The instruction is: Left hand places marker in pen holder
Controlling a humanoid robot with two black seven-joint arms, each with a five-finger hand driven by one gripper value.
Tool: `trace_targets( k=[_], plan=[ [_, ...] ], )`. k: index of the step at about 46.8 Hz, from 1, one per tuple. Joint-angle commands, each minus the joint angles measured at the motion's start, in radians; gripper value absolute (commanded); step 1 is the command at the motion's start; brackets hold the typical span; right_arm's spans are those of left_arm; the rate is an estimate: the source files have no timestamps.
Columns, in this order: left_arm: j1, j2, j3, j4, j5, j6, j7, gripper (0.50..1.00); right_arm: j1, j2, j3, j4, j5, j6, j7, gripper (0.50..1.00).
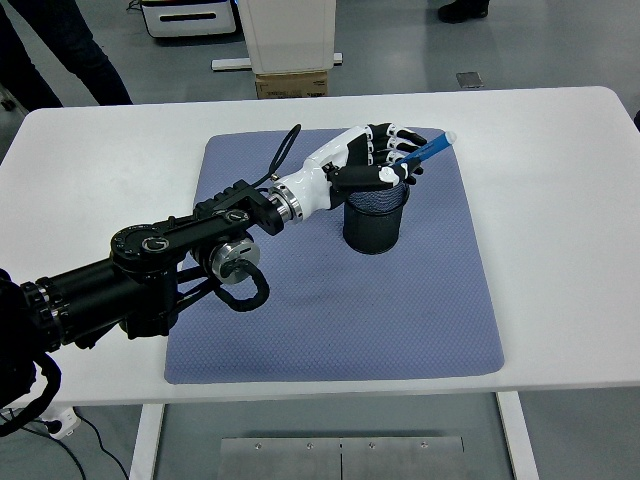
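Observation:
My left hand (385,160) is shut on a blue marker (425,150) with a white tip pointing up and to the right. The hand hovers directly over the black mesh pen holder (375,220), which stands upright on the blue-grey mat (330,290). The hand hides most of the holder's rim. The marker lies nearly level, tilted, above the holder's opening. My right arm is out of view.
The mat lies on a white table (560,200). A person's legs (60,45) stand beyond the table's far left corner. A cardboard box (290,85) and white equipment sit on the floor behind the table.

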Motion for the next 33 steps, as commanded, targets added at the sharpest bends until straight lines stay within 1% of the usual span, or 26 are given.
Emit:
trace_targets(
  k=[1, 3, 4, 5, 7, 11, 16, 18, 23, 33],
  plan=[
    [0.000, -0.005, 0.000, 0.000, 0.000, 0.000, 0.000, 0.531, 0.000, 0.000, 0.001, 0.000, 0.000, 0.000, 0.000, 1.000],
    [0.000, -0.005, 0.000, 0.000, 0.000, 0.002, 0.001, 0.595, 0.000, 0.000, -0.001, 0.000, 0.000, 0.000, 0.000, 1.000],
    [0.000, -0.005, 0.000, 0.000, 0.000, 0.002, 0.001, 0.596, 0.000, 0.000, -0.001, 0.000, 0.000, 0.000, 0.000, 1.000],
    [0.000, -0.007, 0.000, 0.000, 0.002, 0.002, 0.001, 0.680, 0.000, 0.000, -0.001, 0.000, 0.000, 0.000, 0.000, 1.000],
    [0.000, -0.007, 0.000, 0.000, 0.002, 0.002, 0.001, 0.689, 0.000, 0.000, -0.001, 0.000, 0.000, 0.000, 0.000, 1.000],
    [0.000, -0.007, 0.000, 0.000, 0.002, 0.002, 0.001, 0.812, 0.000, 0.000, -0.001, 0.000, 0.000, 0.000, 0.000, 1.000],
    [0.000, -0.005, 0.000, 0.000, 0.002, 0.002, 0.001, 0.918, 0.000, 0.000, -0.001, 0.000, 0.000, 0.000, 0.000, 1.000],
    [0.000, -0.005, 0.000, 0.000, 0.002, 0.003, 0.001, 0.950, 0.000, 0.000, 0.001, 0.000, 0.002, 0.000, 0.000, 1.000],
    [0.000, -0.002, -0.001, 0.000, 0.002, 0.005, 0.001, 0.994, 0.000, 0.000, -0.001, 0.000, 0.000, 0.000, 0.000, 1.000],
    [-0.003, 0.010, -0.066, 0.000, 0.002, 0.002, 0.001, 1.000, 0.000, 0.000, 0.001, 0.000, 0.002, 0.000, 0.000, 1.000]
  ],
)
